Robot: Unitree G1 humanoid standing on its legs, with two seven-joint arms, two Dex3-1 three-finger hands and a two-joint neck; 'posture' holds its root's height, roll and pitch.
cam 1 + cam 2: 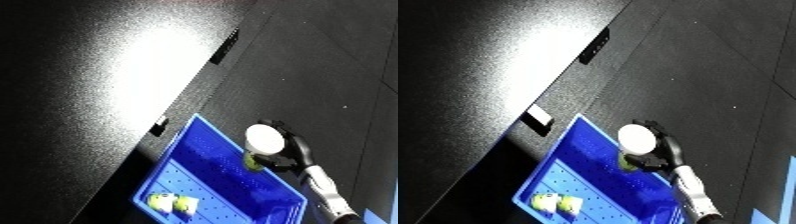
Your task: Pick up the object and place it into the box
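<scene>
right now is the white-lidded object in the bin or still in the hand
Still in the hand: the right hand has its fingers curled round the white-lidded object over the blue bin rim, not released.

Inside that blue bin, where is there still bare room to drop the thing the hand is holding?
Most of the blue bin floor is bare, below the right hand and its white-topped object. Only the near corner is taken, by small yellow-green items.

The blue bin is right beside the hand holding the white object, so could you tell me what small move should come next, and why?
Probably shift the right hand slightly inward over the blue bin before releasing: the white-and-green object it grips sits just above the bin's rim.
</scene>
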